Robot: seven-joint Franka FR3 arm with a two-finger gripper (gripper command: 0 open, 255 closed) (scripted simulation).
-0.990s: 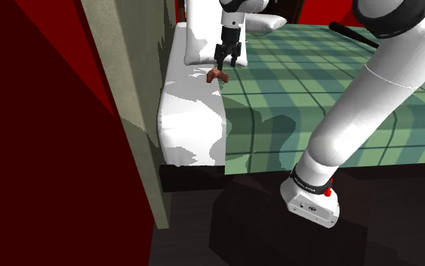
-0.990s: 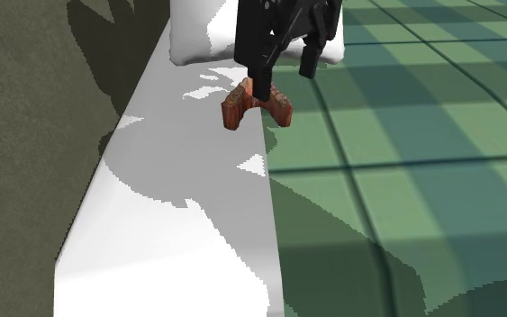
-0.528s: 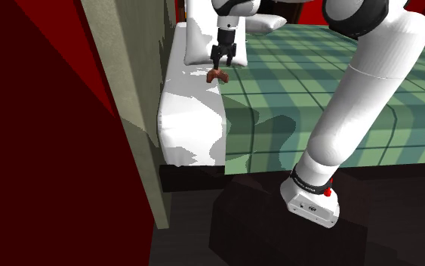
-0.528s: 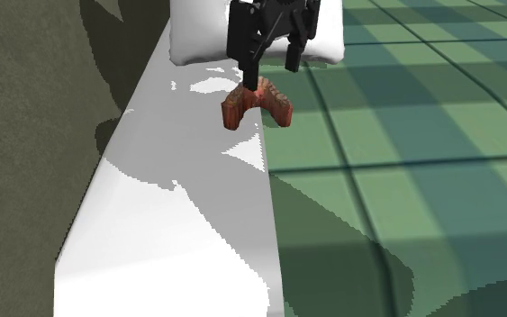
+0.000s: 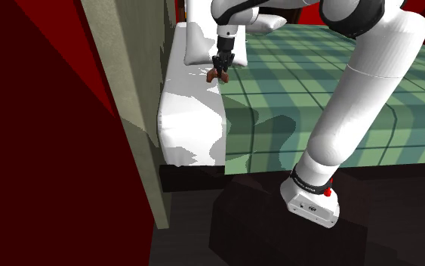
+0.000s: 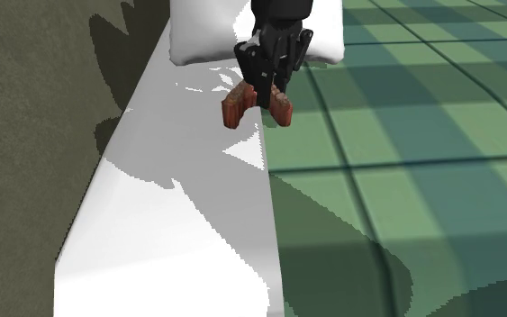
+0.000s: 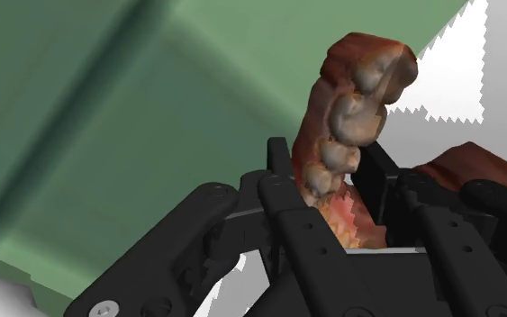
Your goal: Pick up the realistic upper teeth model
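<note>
In the shoulder view, the upper teeth model (image 5: 212, 76) lies in the upper middle of the frame, on the bed's edge where the white sheet (image 5: 192, 121) meets the green plaid cover (image 5: 331, 83). The white arm (image 5: 361, 98) arches over from the lower right and brings the black gripper (image 5: 220, 69) down onto it.

In the second exterior view, the reddish-brown arch (image 6: 233, 111) rests on that same seam in the upper middle. Its two ends point toward the lower edge of the frame, just in front of a white pillow (image 6: 197, 36). The gripper (image 6: 262, 95) stands between the ends.

In the wrist view, the fingers (image 7: 278, 171) are drawn close together. They clasp one side of the model (image 7: 355, 99), tooth row against one pad and gum against the other.
</note>
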